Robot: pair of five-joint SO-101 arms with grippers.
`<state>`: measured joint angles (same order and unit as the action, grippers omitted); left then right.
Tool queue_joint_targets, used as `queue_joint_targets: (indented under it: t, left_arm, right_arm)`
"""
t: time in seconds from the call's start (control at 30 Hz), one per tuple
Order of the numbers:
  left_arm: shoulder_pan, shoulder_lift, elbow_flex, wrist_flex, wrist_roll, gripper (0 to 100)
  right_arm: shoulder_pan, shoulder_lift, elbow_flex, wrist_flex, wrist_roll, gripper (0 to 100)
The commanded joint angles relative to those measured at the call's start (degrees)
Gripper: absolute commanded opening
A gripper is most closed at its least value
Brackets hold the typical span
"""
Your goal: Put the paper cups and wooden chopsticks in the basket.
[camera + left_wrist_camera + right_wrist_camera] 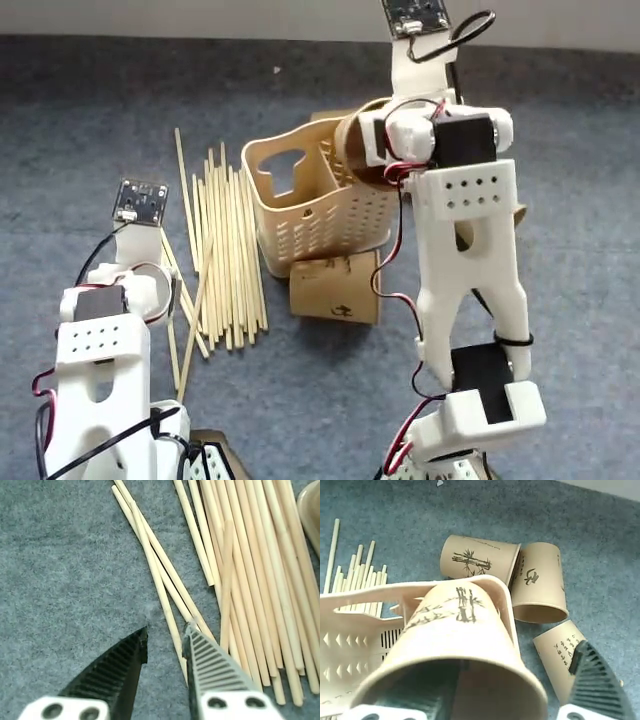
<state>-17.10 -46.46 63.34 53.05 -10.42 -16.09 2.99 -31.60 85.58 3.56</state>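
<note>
Grey carpet: four paper cups, one basket.

At the right gripper a tan paper cup bears dark bamboo print above a cream basket; ahead of the left gripper, pale wooden chopsticks on blue-grey carpet.

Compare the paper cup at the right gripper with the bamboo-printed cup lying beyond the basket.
The gripper's cup is up at the basket rim, with one finger of the right gripper inside it; the lying cup rests on the carpet outside the basket. The gripper's cup opens toward the wrist camera; the lying cup opens toward a neighbouring cup. Both are tan paper with bamboo prints.
</note>
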Motion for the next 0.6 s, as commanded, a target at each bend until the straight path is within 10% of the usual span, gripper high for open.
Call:
queue_joint_targets:
  t: [0.0, 0.57]
  left_arm:
    - [0.92, -0.13, -0.22, -0.79, 0.26, 15]
    - [0.92, -0.13, 0.31, -0.79, 0.26, 15]
  right_arm:
    - [-0.13, -0.84, -6.55, 1.80, 0.53, 31.4]
    - [-0.75, 12.26, -19.56, 6.02, 0.62, 31.4]
